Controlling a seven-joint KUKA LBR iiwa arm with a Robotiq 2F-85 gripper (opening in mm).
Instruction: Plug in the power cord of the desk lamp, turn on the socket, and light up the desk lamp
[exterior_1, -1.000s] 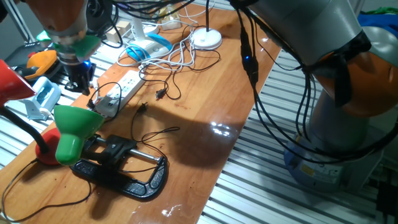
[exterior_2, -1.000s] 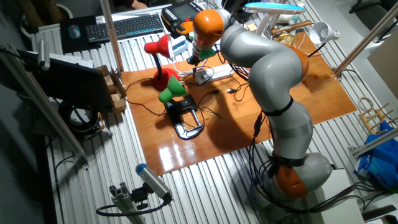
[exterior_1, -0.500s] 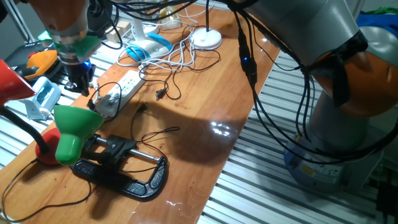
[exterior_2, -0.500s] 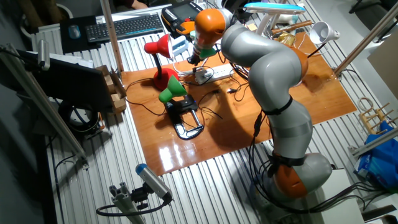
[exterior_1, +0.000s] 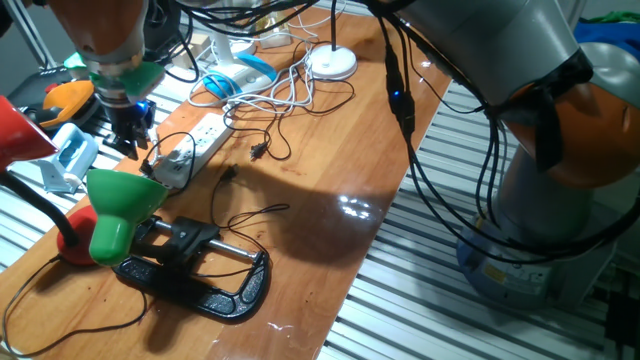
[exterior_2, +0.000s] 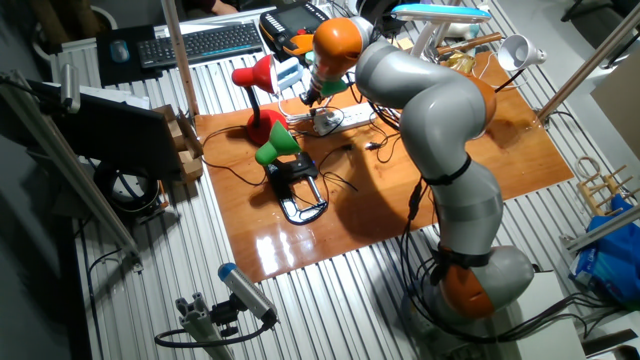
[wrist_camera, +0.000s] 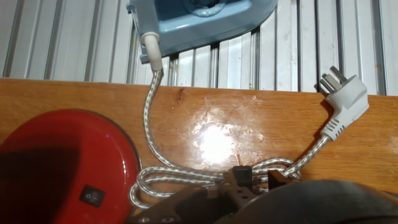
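Our pincer is partly open; its tips are dark and small above the socket. The socket lies on the wooden surface, just behind the green lamp, its near end partly hidden.

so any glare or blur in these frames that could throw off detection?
Hand view: bright glare patch on the table, gripper at the bottom edge dark and out of focus. One fixed view: small specular spot on the table and arm shadow across it. Other fixed view: sheen near the front edge.
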